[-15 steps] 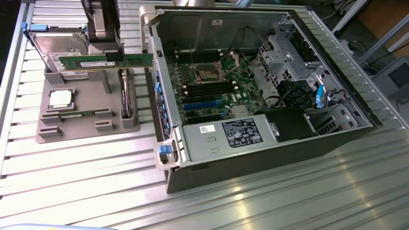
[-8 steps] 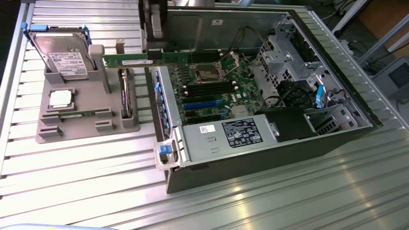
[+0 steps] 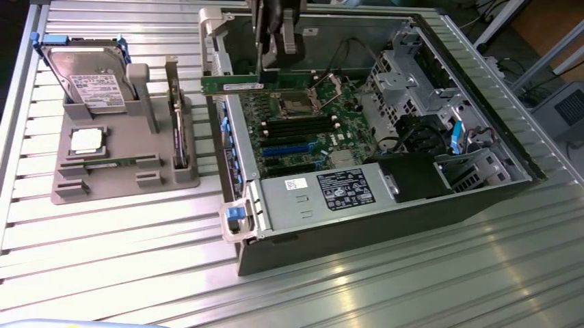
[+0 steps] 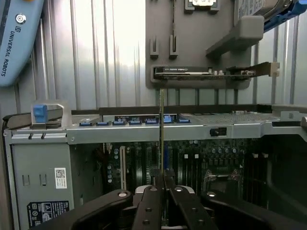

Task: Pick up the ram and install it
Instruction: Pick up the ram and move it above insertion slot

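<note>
Gripper (image 3: 273,65) pinched narrow on the ram (image 3: 239,85), stick held on edge over the open PC case (image 3: 301,232), above the mobo's DIMM slots (image 3: 294,127). Risks, imo: ram not square w/ slot or notch off, so it jams or cracks. Thin pinch may let it tilt under push.

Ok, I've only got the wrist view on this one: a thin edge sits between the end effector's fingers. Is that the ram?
Observer: Yes. The exterior view shows its broad side: a long green stick, the ram, gripped by the end effector.
Operator: Is it seated?
Observer: No. It hangs level over the open computer case, apart from the black memory slots.
Operator: And the holder?
Observer: The grey holder sits on the exterior view's left of the case, with a hard drive standing in it.
</note>
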Action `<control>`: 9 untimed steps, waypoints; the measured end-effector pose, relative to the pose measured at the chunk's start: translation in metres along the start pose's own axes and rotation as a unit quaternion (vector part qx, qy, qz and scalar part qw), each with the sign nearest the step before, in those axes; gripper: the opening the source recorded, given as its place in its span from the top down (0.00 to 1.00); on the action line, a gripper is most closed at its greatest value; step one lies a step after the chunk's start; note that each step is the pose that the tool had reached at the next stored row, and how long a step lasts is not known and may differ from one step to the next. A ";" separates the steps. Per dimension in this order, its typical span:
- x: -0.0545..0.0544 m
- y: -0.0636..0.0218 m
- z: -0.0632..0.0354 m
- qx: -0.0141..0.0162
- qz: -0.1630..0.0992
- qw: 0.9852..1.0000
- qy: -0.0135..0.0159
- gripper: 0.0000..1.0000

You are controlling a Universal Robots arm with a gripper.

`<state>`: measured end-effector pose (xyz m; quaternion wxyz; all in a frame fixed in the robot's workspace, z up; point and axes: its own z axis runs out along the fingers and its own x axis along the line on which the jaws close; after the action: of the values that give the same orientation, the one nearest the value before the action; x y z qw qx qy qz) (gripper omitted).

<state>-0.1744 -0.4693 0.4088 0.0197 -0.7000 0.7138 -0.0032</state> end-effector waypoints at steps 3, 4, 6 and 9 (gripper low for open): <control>0.000 -0.0172 0.0010 0.000 0.000 1.000 0.000 0.88; 0.000 -0.0217 0.0013 0.000 0.000 1.000 0.000 0.88; -0.001 -0.0324 0.0019 0.000 0.000 1.000 0.000 0.88; -0.001 -0.0538 0.0032 0.000 0.000 1.000 0.000 0.88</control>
<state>-0.1205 -0.4694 0.4074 0.0195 -0.7000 0.7138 -0.0032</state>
